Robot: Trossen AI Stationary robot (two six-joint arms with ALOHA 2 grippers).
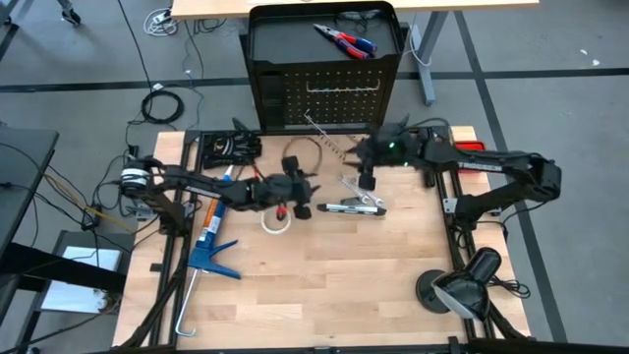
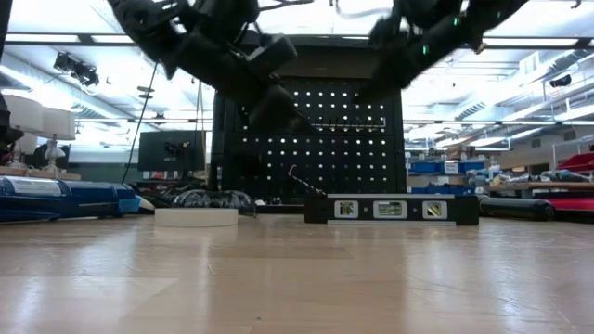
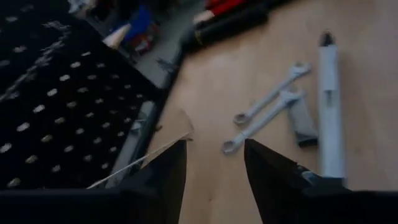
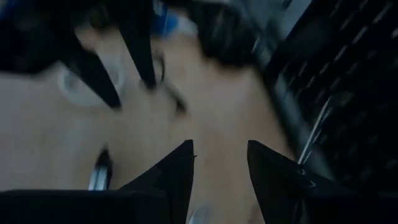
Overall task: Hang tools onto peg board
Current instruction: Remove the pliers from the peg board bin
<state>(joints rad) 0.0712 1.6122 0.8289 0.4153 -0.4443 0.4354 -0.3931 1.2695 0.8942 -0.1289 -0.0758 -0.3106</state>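
Tools lie mid-surface: from my high view I see two wrenches point(image 3: 268, 106) and a black-and-silver bar point(image 1: 352, 206) near centre, with pliers point(image 1: 344, 40) up at twelve o'clock on the peg board point(image 1: 324, 93) tray. My left tool point(image 1: 291, 197) hovers at nine o'clock of the bar, fingers parted, empty. My right tool point(image 1: 366, 181) hangs above the wrenches, also parted and empty. Its wrist view is blurred; the glasses are hard to make out.
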